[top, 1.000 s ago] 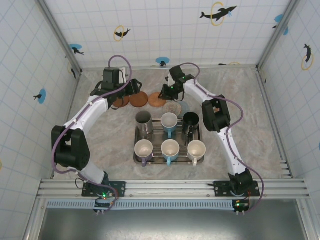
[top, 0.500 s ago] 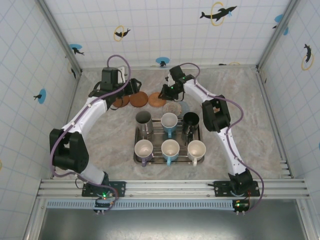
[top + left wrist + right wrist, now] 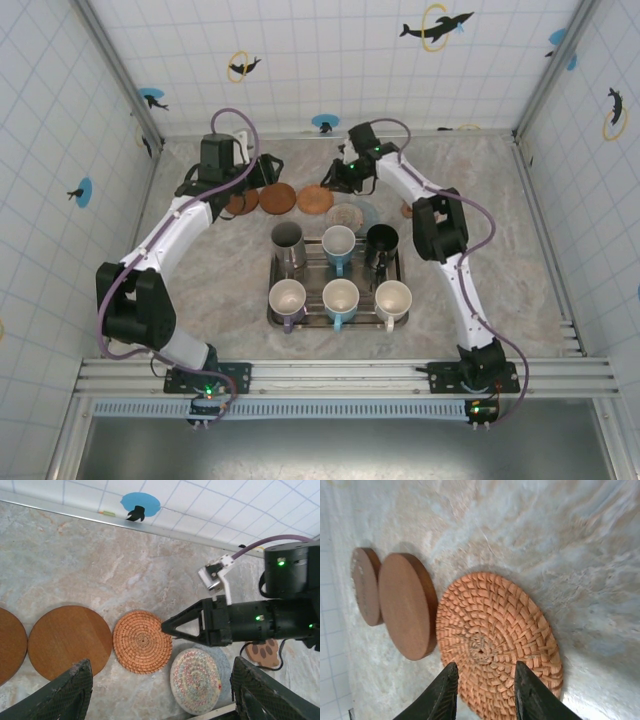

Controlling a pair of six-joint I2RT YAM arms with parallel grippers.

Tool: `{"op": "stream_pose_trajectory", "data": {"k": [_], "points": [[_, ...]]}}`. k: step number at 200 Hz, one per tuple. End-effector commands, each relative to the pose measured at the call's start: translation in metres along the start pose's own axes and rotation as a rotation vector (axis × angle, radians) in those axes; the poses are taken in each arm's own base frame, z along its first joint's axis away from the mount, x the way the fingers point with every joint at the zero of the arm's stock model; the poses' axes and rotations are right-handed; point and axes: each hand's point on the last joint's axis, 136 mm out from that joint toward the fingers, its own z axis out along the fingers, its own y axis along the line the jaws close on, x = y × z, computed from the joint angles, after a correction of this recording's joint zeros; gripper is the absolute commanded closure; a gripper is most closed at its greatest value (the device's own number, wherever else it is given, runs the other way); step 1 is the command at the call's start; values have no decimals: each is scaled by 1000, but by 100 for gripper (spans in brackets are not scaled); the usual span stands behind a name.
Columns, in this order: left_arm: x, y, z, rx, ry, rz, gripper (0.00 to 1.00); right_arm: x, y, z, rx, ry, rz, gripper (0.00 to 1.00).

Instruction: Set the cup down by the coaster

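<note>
While my right jaws hang slightly parted, empty, over the woven coaster [image 3: 490, 630], the cups [image 3: 338, 243] stand nearer on the tray [image 3: 311, 272]; left jaws spread.

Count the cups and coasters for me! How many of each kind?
Cups in the tray: 6
Wooden coasters: 2
Orange woven coaster: 1
Pastel braided coaster: 1
Blue disc under it, likely a coaster: 1
Paw-shaped coaster: 1
Total: 12
</note>
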Motion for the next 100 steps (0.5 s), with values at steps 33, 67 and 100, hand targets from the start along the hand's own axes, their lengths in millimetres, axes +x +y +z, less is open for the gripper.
{"op": "stream_pose_trajectory", "data": {"k": [33,67,100], "points": [[-8,-52,18,133,-12,41,29,-16,19,-86,-5,-80,-80,65],[9,-74,54,148,85,82,30,-4,-11,-107,81,-80,-85,67],[36,-84,87,162,190,106,30,16,-50,-98,144,-24,-45,81]]}}
